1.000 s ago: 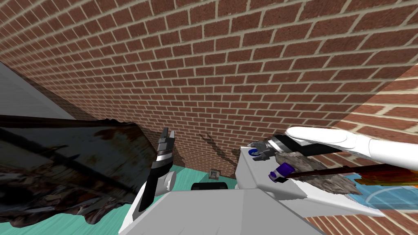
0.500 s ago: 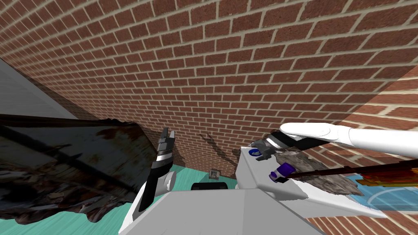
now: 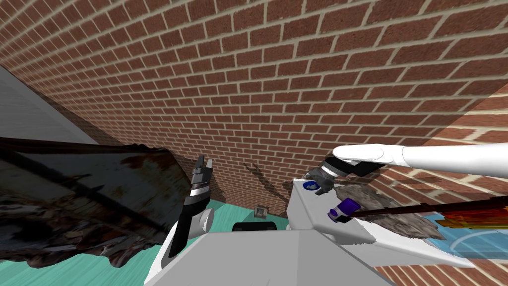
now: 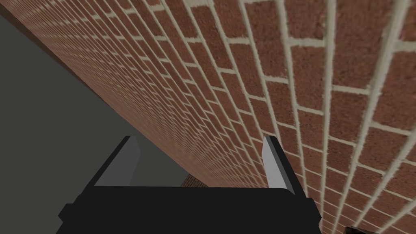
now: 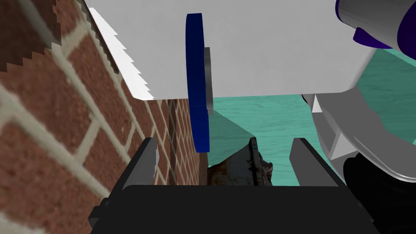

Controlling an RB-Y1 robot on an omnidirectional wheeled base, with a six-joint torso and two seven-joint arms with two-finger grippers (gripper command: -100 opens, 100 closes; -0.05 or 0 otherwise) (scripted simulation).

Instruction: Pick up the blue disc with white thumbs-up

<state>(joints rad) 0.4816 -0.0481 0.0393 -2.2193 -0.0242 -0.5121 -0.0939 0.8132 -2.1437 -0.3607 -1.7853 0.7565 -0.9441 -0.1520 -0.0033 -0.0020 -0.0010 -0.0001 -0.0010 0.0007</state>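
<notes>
Now the right gripper hovers, fingers spread, with the blue disc edge-on just ahead at the corner of the white table; it should centre on the disc before closing. The left gripper also stands spread.

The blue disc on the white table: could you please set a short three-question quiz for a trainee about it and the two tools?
1. True or false: the right tool is shut on the blue disc.
2. What does the blue disc rest on? A) the white table B) a green tray C) a wooden stool
3. Fill in: the left tool, near the brick wall, has its fingers ____.
Key: 1 false, its fingers stand open with the disc just ahead of them; 2 A; 3 open.
</notes>
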